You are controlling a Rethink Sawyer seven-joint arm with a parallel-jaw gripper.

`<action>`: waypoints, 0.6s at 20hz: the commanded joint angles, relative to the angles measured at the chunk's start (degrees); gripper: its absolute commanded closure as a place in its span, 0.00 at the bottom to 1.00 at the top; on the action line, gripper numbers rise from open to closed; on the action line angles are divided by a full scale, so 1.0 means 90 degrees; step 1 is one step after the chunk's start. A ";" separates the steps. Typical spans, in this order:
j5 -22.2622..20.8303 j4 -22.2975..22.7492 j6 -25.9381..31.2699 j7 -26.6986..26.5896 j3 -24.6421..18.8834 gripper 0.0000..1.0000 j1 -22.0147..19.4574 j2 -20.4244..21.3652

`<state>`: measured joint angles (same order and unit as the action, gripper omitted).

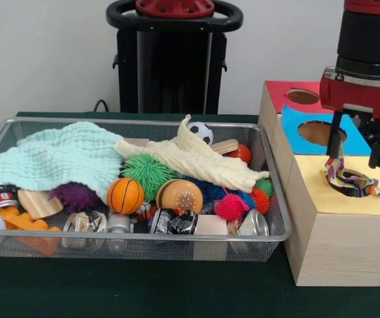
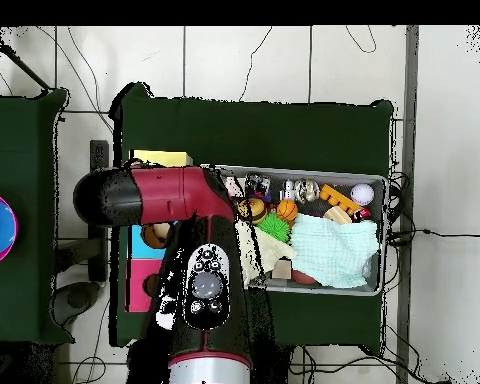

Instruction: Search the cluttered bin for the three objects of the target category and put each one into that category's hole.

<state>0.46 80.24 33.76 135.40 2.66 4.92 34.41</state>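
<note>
Gripper (image 1: 358, 147) hanging open over the yellow hole (image 1: 353, 180).
Patterned cloth (image 1: 350, 180) is draping limply, seemingly released; pinching a fold suits it.

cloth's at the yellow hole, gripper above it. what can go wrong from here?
1. The patterned cloth lies bunched over the rim of the yellow hole, not clearly inside; it may hang there.
2. The open gripper hovers right above, so a strand may snag a finger on retreat.
</note>
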 commanded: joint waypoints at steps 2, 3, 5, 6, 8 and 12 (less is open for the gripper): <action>0.0040 0.0469 0.0805 0.0268 -0.0304 0.00 0.0037 0.0202; 0.0031 0.0467 0.0754 0.0304 -0.0286 0.00 0.0057 0.0179; -0.0017 0.0438 0.0716 0.0336 -0.0231 0.00 0.0101 0.0141; -0.0027 0.0417 0.0761 0.0298 -0.0238 0.00 0.0092 0.0134; -0.0054 0.0358 0.0910 0.0246 -0.0211 0.00 0.0103 0.0144; -0.0072 0.0446 0.0703 0.0207 -0.0230 0.00 0.0045 0.0147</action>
<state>0.37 80.24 34.68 135.40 2.65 6.36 36.17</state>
